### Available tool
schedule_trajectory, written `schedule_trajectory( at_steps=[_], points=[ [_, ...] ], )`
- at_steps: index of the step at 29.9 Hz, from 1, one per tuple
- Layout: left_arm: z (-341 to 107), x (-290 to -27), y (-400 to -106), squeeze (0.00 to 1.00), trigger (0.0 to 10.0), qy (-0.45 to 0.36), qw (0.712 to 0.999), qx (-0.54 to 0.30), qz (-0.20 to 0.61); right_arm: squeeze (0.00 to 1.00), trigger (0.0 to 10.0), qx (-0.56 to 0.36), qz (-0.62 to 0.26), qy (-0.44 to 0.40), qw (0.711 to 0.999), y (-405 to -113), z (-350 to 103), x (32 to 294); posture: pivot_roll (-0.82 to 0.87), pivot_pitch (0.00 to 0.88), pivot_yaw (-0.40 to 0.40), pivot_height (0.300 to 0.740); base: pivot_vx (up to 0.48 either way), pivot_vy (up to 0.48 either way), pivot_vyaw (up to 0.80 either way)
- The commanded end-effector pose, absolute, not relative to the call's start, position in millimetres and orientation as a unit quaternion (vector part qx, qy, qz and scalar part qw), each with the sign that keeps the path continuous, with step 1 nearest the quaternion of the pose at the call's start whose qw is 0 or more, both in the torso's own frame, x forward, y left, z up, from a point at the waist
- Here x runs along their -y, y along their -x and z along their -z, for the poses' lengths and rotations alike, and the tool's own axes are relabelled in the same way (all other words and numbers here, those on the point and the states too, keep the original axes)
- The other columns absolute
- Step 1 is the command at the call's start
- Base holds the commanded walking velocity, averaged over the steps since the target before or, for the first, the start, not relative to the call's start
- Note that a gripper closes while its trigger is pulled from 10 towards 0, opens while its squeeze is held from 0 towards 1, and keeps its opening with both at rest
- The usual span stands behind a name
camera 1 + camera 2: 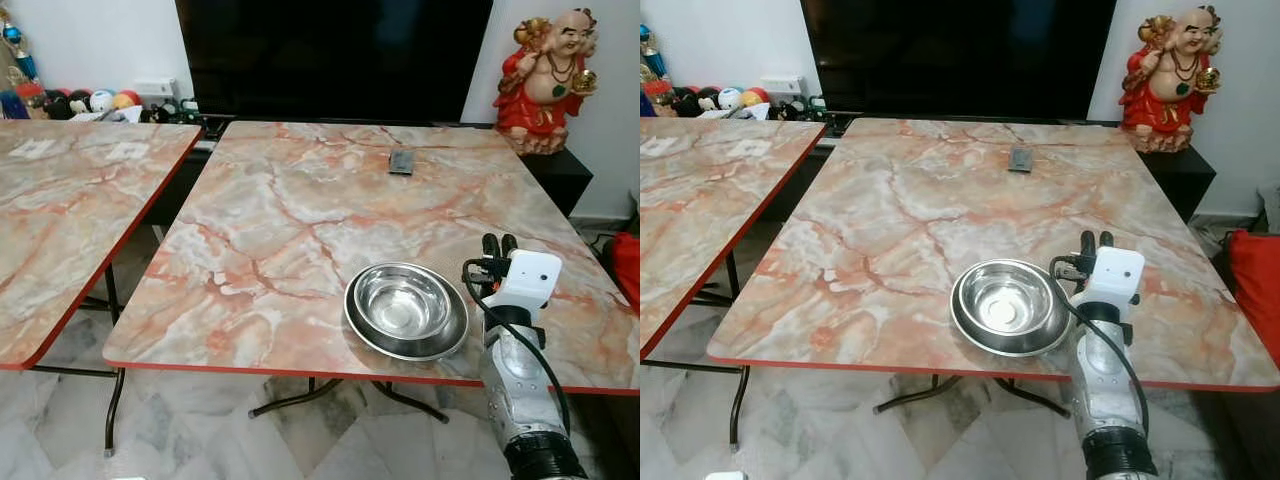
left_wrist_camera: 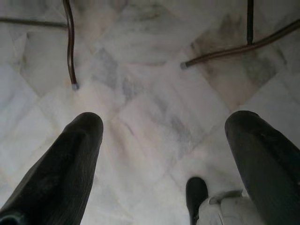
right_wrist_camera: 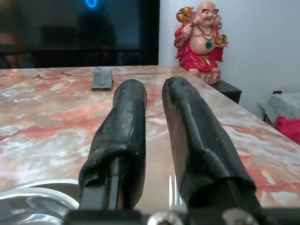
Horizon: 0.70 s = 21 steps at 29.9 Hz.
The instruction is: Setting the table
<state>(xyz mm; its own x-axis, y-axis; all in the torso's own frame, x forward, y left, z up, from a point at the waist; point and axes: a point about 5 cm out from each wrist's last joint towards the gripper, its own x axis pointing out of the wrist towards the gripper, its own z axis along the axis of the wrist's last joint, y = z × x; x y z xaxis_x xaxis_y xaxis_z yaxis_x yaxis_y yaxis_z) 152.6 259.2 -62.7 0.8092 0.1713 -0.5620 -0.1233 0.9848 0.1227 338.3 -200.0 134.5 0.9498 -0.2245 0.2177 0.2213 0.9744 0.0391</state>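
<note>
Bowl on plate at the near edge, right gripper beside it.

Head views give you a steel bowl (image 1: 404, 300) seated in a steel plate (image 1: 361, 325) near the front edge of the marble table (image 1: 290, 200), just left of the right gripper (image 1: 498, 244), which is raised above the tabletop. A small dark object (image 1: 401, 162) lies far across the table, a red figurine (image 1: 546, 75) stands far right, and a second table (image 1: 60, 200) sits to the left. Your left wrist view looks down at the marble floor (image 2: 150, 93); the left gripper (image 2: 164, 129) has its fingers spread wide, holding nothing. Your right wrist view shows fingers (image 3: 124, 136) nearly closed with a narrow gap; fork tines (image 3: 175, 202) peek between them, possibly held, though you cannot tell for sure.
</note>
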Motion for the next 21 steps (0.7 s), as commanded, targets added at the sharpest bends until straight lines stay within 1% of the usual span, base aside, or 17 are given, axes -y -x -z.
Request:
schedule_trajectory(
  at_steps=[1,4,9,16,20,21],
  points=[
    [59.4,-255.0,-157.1,0.00,10.0,-0.039,0.958,-0.276,-0.073,0.00,10.0,0.127,0.113,-0.011,0.985,-340.1,-144.6,198.9,0.04,0.000,-0.020,0.740,0.000,0.000,0.00],
    [56.6,-247.6,-163.2,0.00,10.0,-0.039,0.963,-0.258,-0.058,0.00,10.0,0.132,0.113,-0.010,0.985,-339.5,-147.5,199.1,0.04,0.000,-0.021,0.740,0.000,0.000,0.00],
    [53.6,-244.0,-169.8,0.00,10.0,-0.039,0.967,-0.245,-0.053,0.00,10.0,0.126,0.115,-0.008,0.985,-337.5,-146.4,199.0,0.04,0.000,-0.022,0.740,0.000,0.000,0.00],
    [51.6,-239.7,-178.7,0.00,10.0,-0.043,0.968,-0.245,-0.044,0.00,10.0,0.127,0.115,-0.011,0.985,-338.4,-149.5,197.3,0.05,0.000,-0.032,0.740,0.000,0.000,0.00],
    [62.1,-237.6,-177.2,0.00,10.0,-0.042,0.949,-0.309,-0.052,0.00,10.0,0.126,0.115,-0.012,0.985,-339.8,-151.7,196.8,0.06,0.000,-0.036,0.740,0.000,0.000,0.00],
    [67.7,-238.8,-172.7,0.00,10.0,-0.040,0.937,-0.342,-0.067,0.00,10.0,0.127,0.115,-0.013,0.985,-340.4,-152.3,195.7,0.06,0.000,-0.032,0.740,0.000,0.000,0.00]
  ],
)
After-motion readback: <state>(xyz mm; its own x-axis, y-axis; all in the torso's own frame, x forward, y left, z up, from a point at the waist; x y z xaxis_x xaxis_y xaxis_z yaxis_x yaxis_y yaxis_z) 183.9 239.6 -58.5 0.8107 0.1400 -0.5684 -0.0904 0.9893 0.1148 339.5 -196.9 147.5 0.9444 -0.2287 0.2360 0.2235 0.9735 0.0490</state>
